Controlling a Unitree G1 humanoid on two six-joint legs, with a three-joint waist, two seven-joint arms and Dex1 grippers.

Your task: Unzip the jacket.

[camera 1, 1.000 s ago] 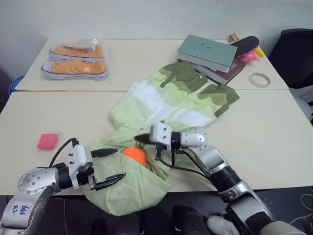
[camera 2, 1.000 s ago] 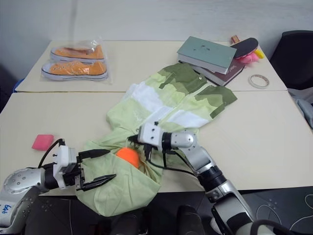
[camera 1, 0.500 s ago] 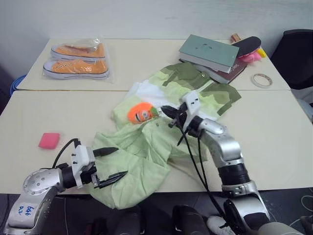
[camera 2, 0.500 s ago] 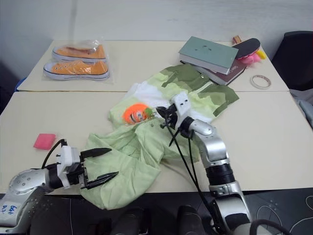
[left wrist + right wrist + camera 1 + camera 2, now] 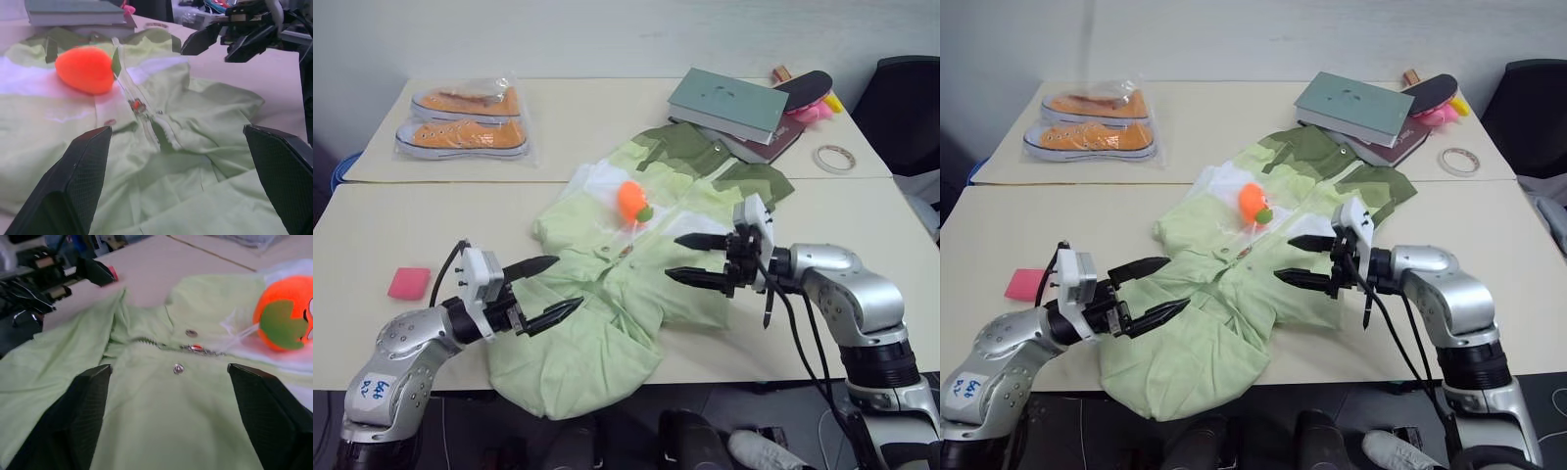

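The jacket (image 5: 607,284) lies spread on the near table, light green with a white band and an olive hem at the far end. Its zipper (image 5: 138,105) has a red pull at mid-front, and the zipper (image 5: 195,348) lies between silver snaps. An orange plush toy (image 5: 631,200) rests on the white band, with a clear strand running from it toward the pull. My left gripper (image 5: 564,284) hovers open over the jacket's near left part, holding nothing. My right gripper (image 5: 674,257) stands open above the jacket's right side, pointing left, empty.
Orange shoes in a clear bag (image 5: 462,121) lie at the far left. Stacked books (image 5: 732,110), a black table-tennis paddle and a tape roll (image 5: 833,157) sit at the far right. A pink sponge (image 5: 408,282) lies near left. A dark chair (image 5: 906,103) stands right.
My right gripper drew the orange toy from the collar end up to the white band, then opened and swung right. The jacket front shifted. My left gripper rose and moved slightly forward.
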